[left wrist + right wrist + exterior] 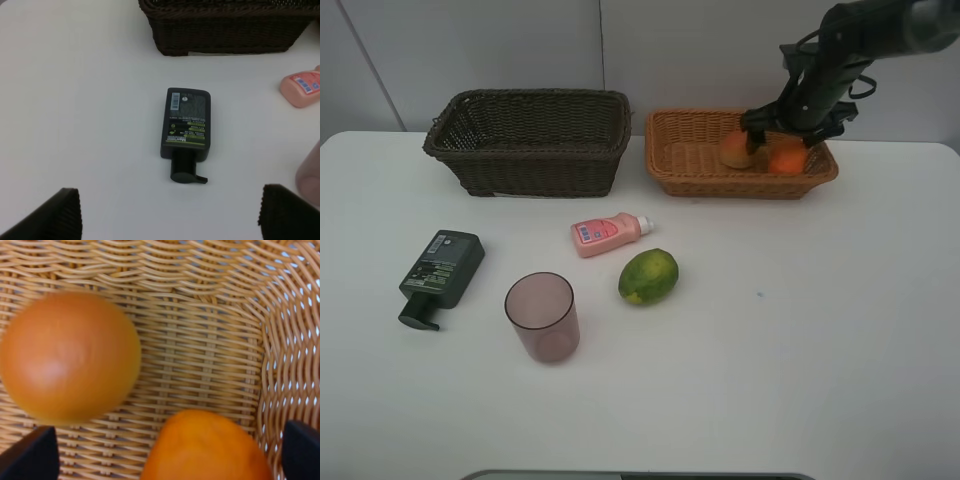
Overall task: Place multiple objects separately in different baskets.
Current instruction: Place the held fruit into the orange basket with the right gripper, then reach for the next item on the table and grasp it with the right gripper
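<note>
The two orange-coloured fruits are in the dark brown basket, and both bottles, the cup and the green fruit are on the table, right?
No. The peach and orange lie in the orange-tan basket, not the dark brown basket, per the exterior high view. The pump bottle, pink bottle, cup and green fruit are on the table.

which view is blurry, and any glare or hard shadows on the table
Right wrist view: the round fruit is smeared with blur, while the tan basket weave behind it is crisper. Left wrist view: sharp, the dark bottle has clean edges. Exterior high view: even light, no glare on the white table, only a faint shadow by the cup.
</note>
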You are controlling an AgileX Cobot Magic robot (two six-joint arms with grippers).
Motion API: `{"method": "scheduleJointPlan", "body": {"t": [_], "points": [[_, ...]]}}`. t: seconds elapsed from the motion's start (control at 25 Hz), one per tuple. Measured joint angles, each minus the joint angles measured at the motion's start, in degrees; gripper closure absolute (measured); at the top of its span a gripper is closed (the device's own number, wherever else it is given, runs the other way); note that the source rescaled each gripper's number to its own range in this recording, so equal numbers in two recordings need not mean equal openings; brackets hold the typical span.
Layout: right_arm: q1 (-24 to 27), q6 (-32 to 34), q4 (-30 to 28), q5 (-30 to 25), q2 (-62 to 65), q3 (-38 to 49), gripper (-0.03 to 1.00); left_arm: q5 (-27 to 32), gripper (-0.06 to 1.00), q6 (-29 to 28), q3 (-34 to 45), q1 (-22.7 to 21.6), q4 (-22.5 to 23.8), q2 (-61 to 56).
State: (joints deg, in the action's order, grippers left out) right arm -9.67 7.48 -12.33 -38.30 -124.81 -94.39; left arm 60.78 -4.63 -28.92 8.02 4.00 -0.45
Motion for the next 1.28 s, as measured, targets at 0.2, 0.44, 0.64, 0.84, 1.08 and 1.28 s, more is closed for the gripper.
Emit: {"method": "scheduleJointPlan", "body": {"t": [0.2,0.44,0.64,0.84,1.08,1.28], "points": [[-0.12,0.24,0.3,-3.12,3.46,0.0,-0.03,0.0,0.03,0.0,0.0,0.0,0.0,0.0],[-2.73,8.1,2.32,-11.71,7.55,1.12,-0.03,0.0,0.03,0.0,0.0,0.0,0.0,0.0],[-6.21,16.52,3.95,-12.89,13.74,11.87,-0.03,0.0,0.03,0.0,0.0,0.0,0.0,0.0],[-12.95,20.96,4.23,-12.51,18.49,22.57,-0.03,0.0,0.03,0.0,0.0,0.0,0.0,0.0],[-22.26,27.78,5.8,-13.1,19.33,24.1,-0.03,0.0,0.03,0.0,0.0,0.0,0.0,0.0],[-27.93,36.12,6.57,-10.59,19.4,24.1,-0.03,0.0,0.03,0.0,0.0,0.0,0.0,0.0]]}}
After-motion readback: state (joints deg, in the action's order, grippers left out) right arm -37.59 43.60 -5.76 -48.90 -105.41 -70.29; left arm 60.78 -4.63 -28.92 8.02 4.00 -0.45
